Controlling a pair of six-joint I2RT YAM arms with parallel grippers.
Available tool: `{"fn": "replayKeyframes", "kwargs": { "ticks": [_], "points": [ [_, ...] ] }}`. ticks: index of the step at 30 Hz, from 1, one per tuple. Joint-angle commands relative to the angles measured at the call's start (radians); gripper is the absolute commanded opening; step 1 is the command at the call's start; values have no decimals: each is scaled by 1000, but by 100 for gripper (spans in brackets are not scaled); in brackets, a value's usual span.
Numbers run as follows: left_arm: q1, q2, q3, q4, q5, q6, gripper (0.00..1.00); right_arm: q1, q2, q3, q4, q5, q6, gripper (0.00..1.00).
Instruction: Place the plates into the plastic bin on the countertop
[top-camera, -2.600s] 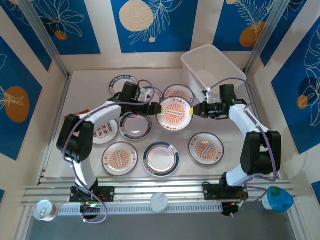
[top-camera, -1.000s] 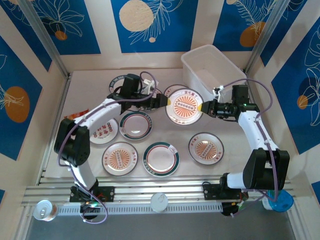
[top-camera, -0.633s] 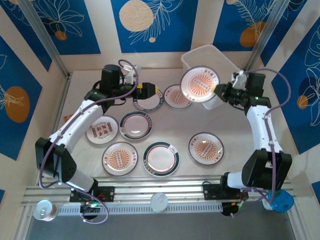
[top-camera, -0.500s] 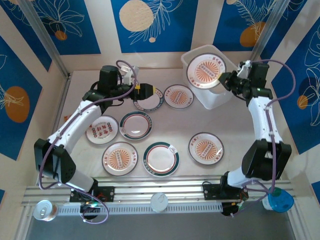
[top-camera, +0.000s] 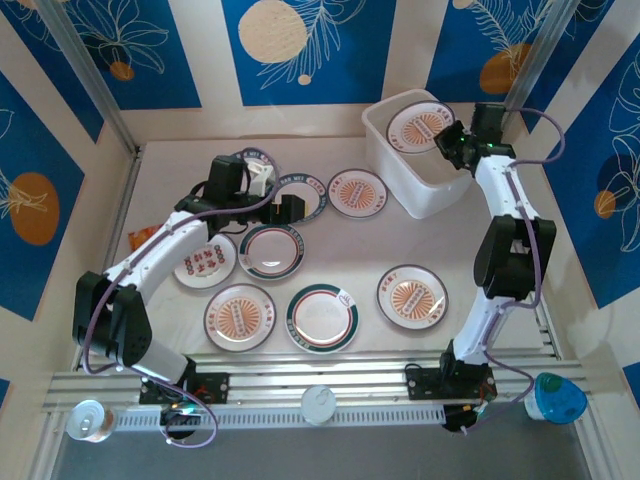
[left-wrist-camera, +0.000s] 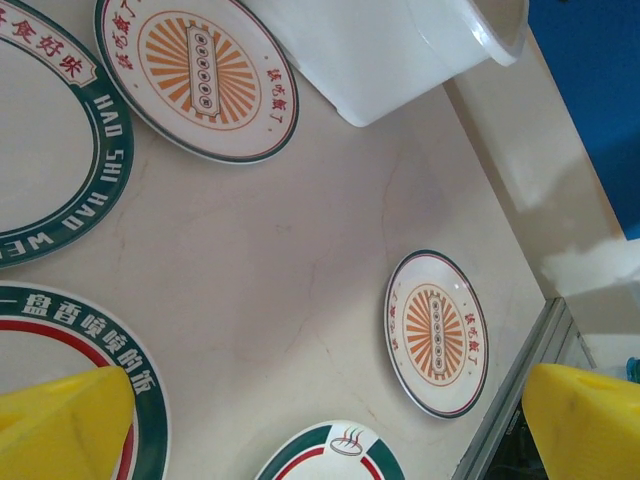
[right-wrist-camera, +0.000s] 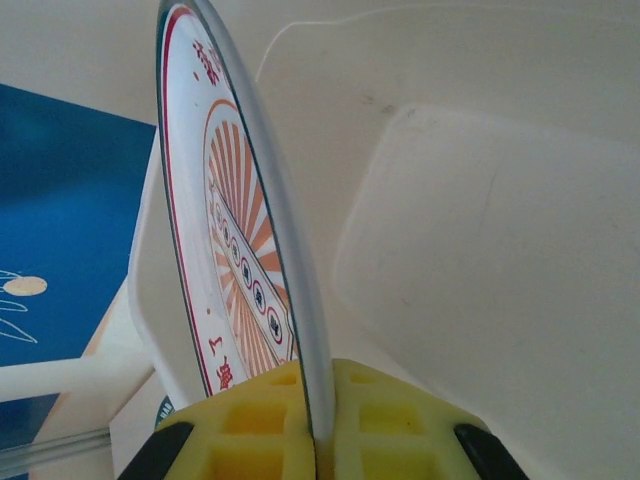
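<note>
Plate (top-camera: 418, 127) has swung from mid-frame to upper right, tilted inside the plastic bin (top-camera: 432, 196), rim pinched in the right gripper (top-camera: 452, 145). Left gripper (top-camera: 284, 208), spread and empty, hovers left of centre. Release looks next; eight plates wait on the countertop (top-camera: 360, 255).
</note>
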Motion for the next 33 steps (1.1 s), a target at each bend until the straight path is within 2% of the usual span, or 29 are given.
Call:
{"fn": "replayKeyframes", "kwargs": {
  "ticks": [1, 6, 15, 33],
  "points": [
    [10, -7, -12, -3, -6, 25, 100, 34, -8, 24, 66, 89, 54, 0],
    [12, 6, -16, -9, -9, 36, 100, 73, 41, 35, 119, 170, 73, 0],
    [19, 34, -9, -38, -4, 60, 100, 122, 153, 113, 94, 259, 118, 0],
    [23, 80, 5, -59, 18, 59, 100, 141, 375, 357, -121, 318, 188, 0]
  ]
}}
